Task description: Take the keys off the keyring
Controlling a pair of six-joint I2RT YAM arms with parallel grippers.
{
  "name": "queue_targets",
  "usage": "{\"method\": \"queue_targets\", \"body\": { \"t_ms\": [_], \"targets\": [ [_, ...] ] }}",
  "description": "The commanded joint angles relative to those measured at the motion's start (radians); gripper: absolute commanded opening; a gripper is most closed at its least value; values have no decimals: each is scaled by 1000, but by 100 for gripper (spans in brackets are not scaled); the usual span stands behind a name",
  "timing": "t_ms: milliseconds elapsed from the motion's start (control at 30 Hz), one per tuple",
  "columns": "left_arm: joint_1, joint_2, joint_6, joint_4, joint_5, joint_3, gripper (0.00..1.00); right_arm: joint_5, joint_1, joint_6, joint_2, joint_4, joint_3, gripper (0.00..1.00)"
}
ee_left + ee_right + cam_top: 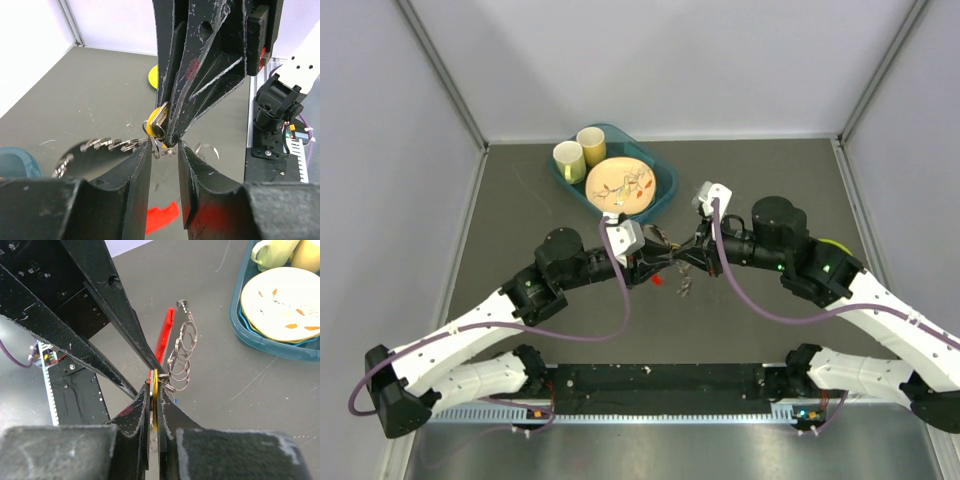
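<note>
Centrally, right fingers (131, 416) tight on a yellow key (156, 122), left fingers (134, 176) narrowly apart, perhaps around the keyring (163, 335); teal tray (270, 346) beyond.

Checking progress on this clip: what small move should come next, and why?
Probably close the left hand on the small ring. Its fingers stand apart on either side of the ring, while the right hand is shut on the yellow-headed key. With the ring held, the key could be worked off.
</note>
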Motion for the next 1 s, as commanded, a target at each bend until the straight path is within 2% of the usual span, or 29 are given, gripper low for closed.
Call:
{"method": "queue_targets", "body": {
  "t_ms": [0, 367, 967],
  "targets": [
    [-2, -15, 18, 88, -7, 0, 32, -30, -6, 22, -26, 65, 35, 0],
    [-4, -26, 44, 84, 10, -26, 28, -47, -7, 24, -31, 66, 42, 0],
    [-2, -30, 70, 67, -48, -38, 30, -63, -7, 38, -34, 63, 42, 0]
  ]
}}
